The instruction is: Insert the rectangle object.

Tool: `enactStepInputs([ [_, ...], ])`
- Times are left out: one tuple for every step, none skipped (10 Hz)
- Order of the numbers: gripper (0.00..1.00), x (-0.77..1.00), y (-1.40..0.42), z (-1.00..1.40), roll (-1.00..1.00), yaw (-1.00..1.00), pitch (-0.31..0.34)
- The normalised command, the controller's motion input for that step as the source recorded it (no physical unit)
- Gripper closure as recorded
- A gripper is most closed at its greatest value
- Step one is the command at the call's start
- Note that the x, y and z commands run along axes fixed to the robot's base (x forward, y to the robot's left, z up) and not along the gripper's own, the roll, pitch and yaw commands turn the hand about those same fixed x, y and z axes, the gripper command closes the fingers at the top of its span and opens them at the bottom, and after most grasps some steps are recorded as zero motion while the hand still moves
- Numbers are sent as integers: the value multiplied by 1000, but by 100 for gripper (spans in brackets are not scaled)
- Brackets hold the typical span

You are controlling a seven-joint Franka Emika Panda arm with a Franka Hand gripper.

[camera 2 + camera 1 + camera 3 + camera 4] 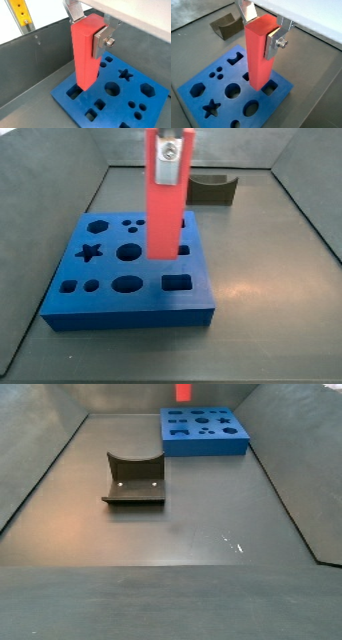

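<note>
- The gripper [264, 31] is clamped on the upper end of the long, slim red-pink rectangular bar [260, 55], one silver finger plate [274, 42] pressed flat against its side.
- I see the bar hanging upright over the flat blue block with shaped holes [211, 85], its lower end in the air, clear above the block. In a side view the bar [164, 203] stands over the block [127, 278].
- I judge the bar stiff and light, its smooth sides liable to slip. The high hold leaves a long free length, so any tilt would show most at the tip.
- The tip has not yet entered a hole, nor does it rest at a rim.
- In a side view [183, 393] the bar is cut off by the frame.
- The dark olive notched block [134, 479] sits well apart.
</note>
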Motion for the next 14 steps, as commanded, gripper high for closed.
enactStepInputs([
  [100,183,-163,-314,99,0,94],
  [100,346,-209,-494,40,0,80],
  [100,320,-223,-360,110,0,103],
  [100,331,-177,-323,120,0,97],
  [100,326,-200,-320,151,-46,104],
  [100,286,-180,-289,169,-26,120],
  [100,211,-160,-294,159,0,111],
  [100,11,-111,-320,127,0,90],
  [100,-6,0,-283,47,0,71],
  [100,-120,0,-240,69,0,27],
  [100,0,0,-371,4,0,13],
  [100,0,0,-411,1,0,0],
  [100,17,0,-371,0,-17,0],
  [100,57,0,-351,0,-77,17],
])
